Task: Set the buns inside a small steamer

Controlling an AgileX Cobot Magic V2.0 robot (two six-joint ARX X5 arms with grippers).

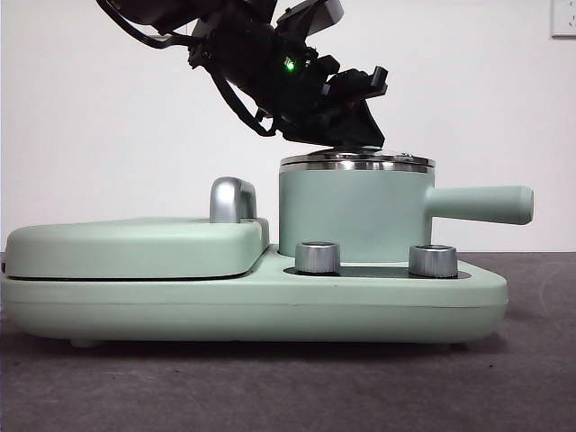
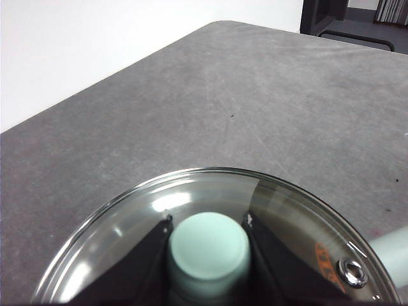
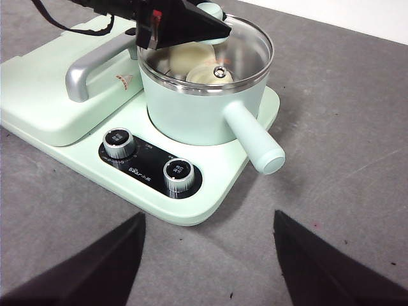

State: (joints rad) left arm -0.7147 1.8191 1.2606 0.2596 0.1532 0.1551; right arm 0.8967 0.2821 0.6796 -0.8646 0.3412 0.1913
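The small steamer [image 1: 351, 216] stands on the right half of the mint-green cooker, with its glass lid [image 2: 121, 248] resting on the steel rim. Through the lid in the right wrist view I see two cream-white buns [image 3: 191, 60] lying inside the pot [image 3: 191, 115]. My left gripper [image 2: 208, 220] reaches down from the upper left in the front view [image 1: 360, 139] and is shut on the lid's green knob [image 2: 208, 252]. My right gripper [image 3: 208, 215] hangs open over the table in front of the cooker, holding nothing.
The flat hinged griddle cover [image 1: 135, 247] with a steel handle [image 1: 232, 198] fills the cooker's left half. Two steel dials [image 1: 317, 256] [image 1: 432, 260] sit on the front of the base [image 1: 270, 306]. The pot's straight handle [image 1: 481, 204] sticks out to the right.
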